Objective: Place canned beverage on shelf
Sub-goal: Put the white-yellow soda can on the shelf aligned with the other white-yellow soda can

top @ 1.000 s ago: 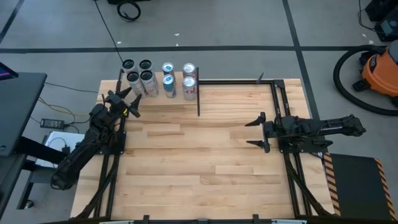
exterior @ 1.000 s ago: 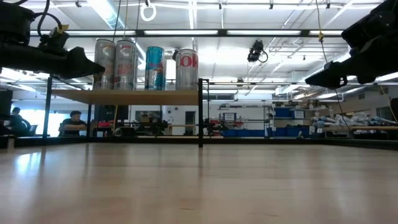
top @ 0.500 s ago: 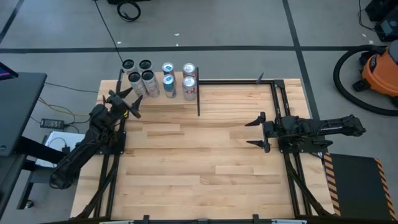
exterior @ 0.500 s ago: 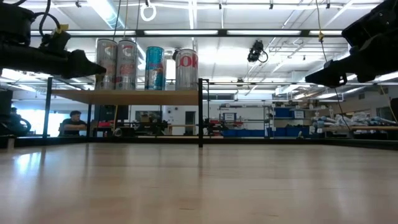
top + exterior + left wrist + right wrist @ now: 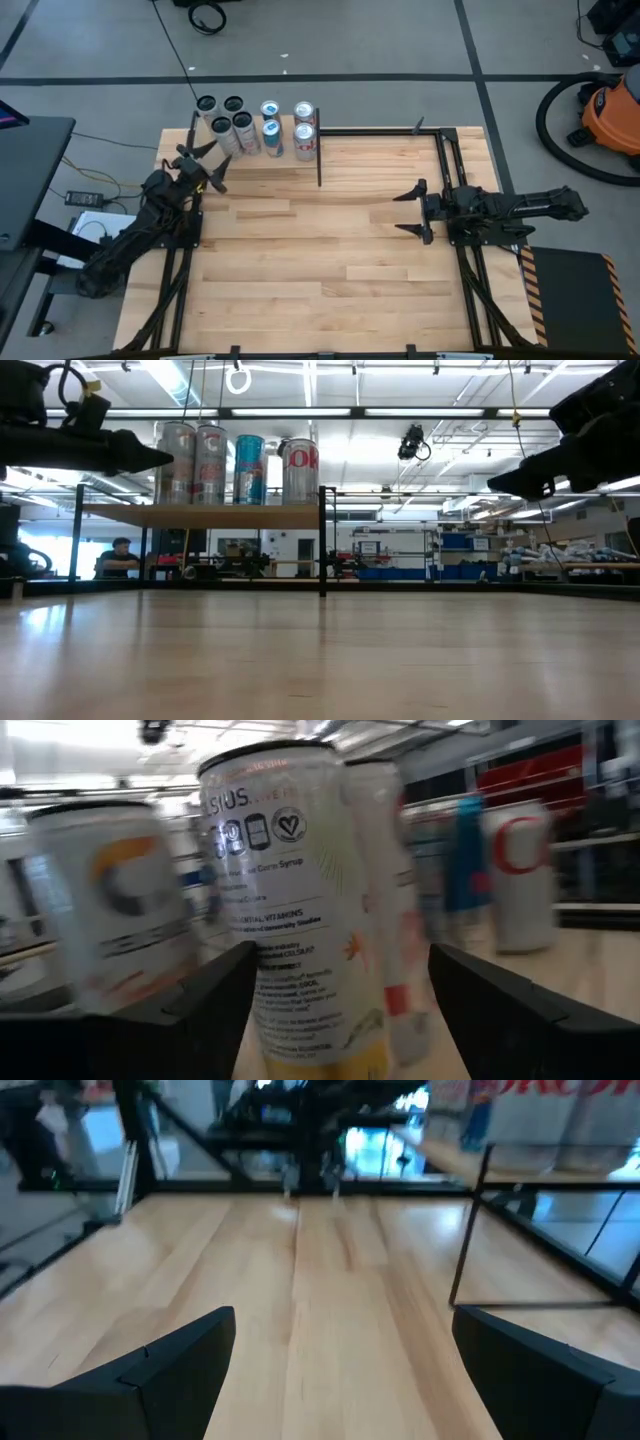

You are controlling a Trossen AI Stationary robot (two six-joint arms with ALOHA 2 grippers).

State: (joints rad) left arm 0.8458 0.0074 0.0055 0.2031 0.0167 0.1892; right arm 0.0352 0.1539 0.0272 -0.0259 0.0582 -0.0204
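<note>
The left gripper's (image 5: 207,165) fingers (image 5: 195,1010) are seen spread apart and empty, one fingertip against a white can (image 5: 300,910) that stands upright on the shelf (image 5: 200,515), pushing it and its neighbour to the right, though the wrist view is blurred. Several cans are grouped on that raised pale-wood panel at the table's (image 5: 320,270) far left corner. The right gripper (image 5: 412,210) is held wide apart over the table's right side, with nothing between its fingers (image 5: 150,1365).
</note>
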